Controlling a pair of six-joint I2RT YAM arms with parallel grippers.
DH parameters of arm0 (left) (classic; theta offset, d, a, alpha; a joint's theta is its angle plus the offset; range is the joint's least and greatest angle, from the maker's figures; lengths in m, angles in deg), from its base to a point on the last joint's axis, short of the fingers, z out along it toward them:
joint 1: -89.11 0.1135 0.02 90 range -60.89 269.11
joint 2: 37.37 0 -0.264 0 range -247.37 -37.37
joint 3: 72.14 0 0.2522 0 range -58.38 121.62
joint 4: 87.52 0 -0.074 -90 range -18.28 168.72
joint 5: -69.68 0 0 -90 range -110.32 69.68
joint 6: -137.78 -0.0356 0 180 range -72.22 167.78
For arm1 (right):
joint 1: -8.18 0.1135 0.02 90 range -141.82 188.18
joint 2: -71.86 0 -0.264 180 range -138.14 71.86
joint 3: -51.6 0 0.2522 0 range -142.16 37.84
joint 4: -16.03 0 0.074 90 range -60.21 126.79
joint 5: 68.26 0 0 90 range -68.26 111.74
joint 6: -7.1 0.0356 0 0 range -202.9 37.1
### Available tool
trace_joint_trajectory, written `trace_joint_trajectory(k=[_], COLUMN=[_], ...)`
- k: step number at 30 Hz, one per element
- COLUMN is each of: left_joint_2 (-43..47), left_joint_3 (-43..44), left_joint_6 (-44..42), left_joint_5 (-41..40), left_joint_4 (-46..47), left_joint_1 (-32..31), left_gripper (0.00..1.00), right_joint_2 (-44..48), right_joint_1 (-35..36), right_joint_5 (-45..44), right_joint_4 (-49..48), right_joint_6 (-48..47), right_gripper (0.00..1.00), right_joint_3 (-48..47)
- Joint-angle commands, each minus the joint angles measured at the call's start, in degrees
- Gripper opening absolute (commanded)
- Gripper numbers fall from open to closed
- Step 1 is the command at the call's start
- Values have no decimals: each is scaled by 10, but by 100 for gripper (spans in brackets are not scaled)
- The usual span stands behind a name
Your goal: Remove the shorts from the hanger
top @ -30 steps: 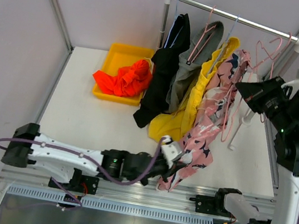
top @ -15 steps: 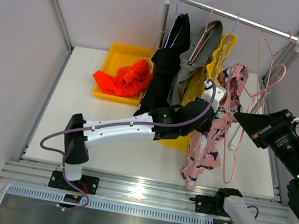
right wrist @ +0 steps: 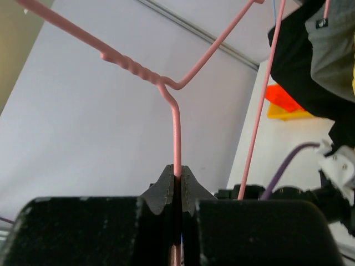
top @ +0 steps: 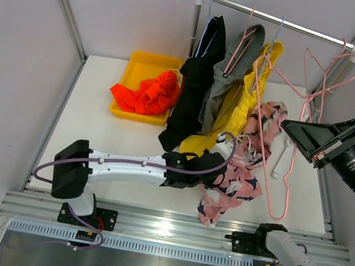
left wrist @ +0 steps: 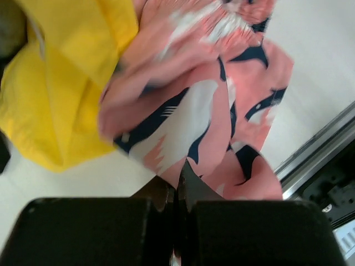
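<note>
The pink patterned shorts lie bunched low over the table, and my left gripper is shut on their cloth. At the right my right gripper is shut on the wire of the pink hanger, whose long loop reaches down beside those shorts. I cannot tell whether they still hang on it. Black shorts, grey shorts and yellow shorts hang from the rail. The orange-red shorts sit in the bin.
A yellow bin stands at the back left of the table. The rack's white posts rise at the back, and another pink hanger carries the grey shorts. A metal rail runs along the near edge.
My left arm has pulled the pink patterned shorts down from hanging height toward the near edge. My right gripper has lifted the pink hanger higher.
</note>
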Motion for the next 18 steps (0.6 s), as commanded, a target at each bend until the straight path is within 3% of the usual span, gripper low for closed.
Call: trace_joint_trajectory(k=[1, 5, 8, 13, 14, 16, 17, 18], left_joint_2=[96, 172, 224, 328, 344, 384, 403, 407], left_joint_3=[-40, -41, 20, 123, 133, 135, 130, 127], left_joint_6=[27, 55, 86, 72, 33, -18, -75, -101], left_joint_5=[-36, -118, -174, -281, -312, -294, -238, -206], left_joint_4=[20, -69, -196, -337, -339, -314, -266, -241], left_joint_1=[-41, -135, -154, -152, -132, -68, 23, 68], left_gripper=[0, 0, 0, 0, 0, 0, 0, 0], right_joint_2=[-46, -64, -83, -126, -130, -141, -144, -151], right_joint_1=[5, 7, 6, 4, 3, -5, -9, -18], right_joint_5=[-15, -87, -138, -253, -263, -273, -267, -260], right_joint_4=[13, 32, 25, 60, 58, 40, 29, 2], right_joint_6=[-36, -119, -164, -225, -245, -262, -280, -288], right_gripper=[0, 0, 0, 0, 0, 0, 0, 0], right_joint_3=[-59, -18, 11, -44, -45, -33, -25, -17])
